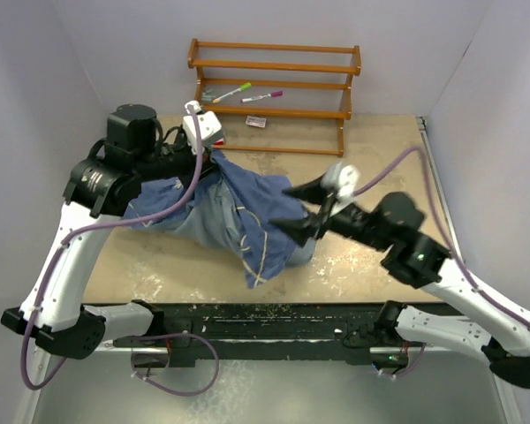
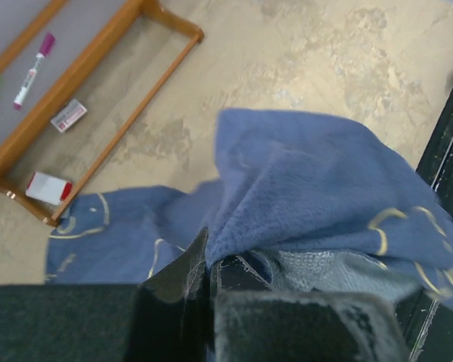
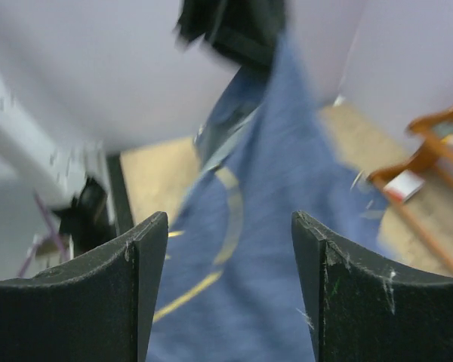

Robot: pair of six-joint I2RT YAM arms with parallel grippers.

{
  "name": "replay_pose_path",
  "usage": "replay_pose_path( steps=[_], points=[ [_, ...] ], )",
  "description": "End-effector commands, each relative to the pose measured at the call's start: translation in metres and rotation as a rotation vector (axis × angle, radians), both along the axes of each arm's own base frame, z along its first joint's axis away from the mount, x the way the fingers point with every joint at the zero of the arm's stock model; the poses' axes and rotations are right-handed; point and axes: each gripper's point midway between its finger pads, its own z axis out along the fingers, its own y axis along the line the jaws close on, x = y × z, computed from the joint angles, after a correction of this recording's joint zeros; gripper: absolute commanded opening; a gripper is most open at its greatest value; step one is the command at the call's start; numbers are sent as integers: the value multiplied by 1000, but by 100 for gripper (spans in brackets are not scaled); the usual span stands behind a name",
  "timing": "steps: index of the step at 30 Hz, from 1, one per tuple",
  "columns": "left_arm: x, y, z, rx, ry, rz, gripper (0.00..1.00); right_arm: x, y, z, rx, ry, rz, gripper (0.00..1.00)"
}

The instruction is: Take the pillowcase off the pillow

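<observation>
1. From above, the pillowcase (image 1: 247,208) is seen hanging from the left pincer over the desk (image 1: 380,146). One end of it is pulled up at the far side.
   - That end is pinched by the left pincer (image 1: 212,150), which is shut tight on the cloth.
   - The right pincer (image 1: 281,208) is held wide at the right side of the cloth, and nothing is held in it.
   - The pillow is not seen. It cannot be told if it is hidden under the cloth.

2. From the left wrist, the left pincer (image 2: 211,275) is seen closed on a fold of the pillowcase (image 2: 317,173).
   - The dark blue outside and the paler grey inside are both shown.
   - A wooden rack (image 2: 98,83) with pens (image 2: 32,66) is close to the cloth.
   - This grip should be held firm and the lift made slowly, so the cloth is not let slip.

3. From the right wrist, the picture is blurred. The right pincer (image 3: 230,294) is open wide, and the pillowcase (image 3: 264,226) hangs just in front of it.
   - It cannot be told if the cloth is touched.
   - A thick fold should be taken deep between the fingers (image 3: 136,294) before they are closed.
   - A spot low down, away from the left grip, is likely best, so the open end can be spread and the pillow found.
</observation>
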Motion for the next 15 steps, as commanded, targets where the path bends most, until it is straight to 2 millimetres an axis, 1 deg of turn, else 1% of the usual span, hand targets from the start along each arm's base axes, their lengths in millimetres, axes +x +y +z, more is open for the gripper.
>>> replay_pose_path(
  steps=[1,5,6,7,10,11,13,15],
  points=[
    [18,1,33,-46,-129,47,0,-19,18,-35,-93,-128,1,71],
    [16,1,36,-39,-127,40,0,-29,37,-84,-288,-167,4,74],
    [16,2,34,-33,-125,41,0,-27,40,-95,-331,-173,-16,75],
    [15,2,32,-28,-124,40,0,-20,41,-104,-366,-175,-62,75],
    [9,3,27,-15,-115,19,0,7,33,-119,-410,-162,-235,73],
    [7,3,26,-12,-112,10,0,9,33,-122,-404,-151,-250,72],
    [1,3,25,-5,-114,-9,0,20,30,-120,-385,-147,-302,72],
    [-4,5,26,1,-123,-21,0,34,25,-131,-409,-91,-331,72]
  ],
)
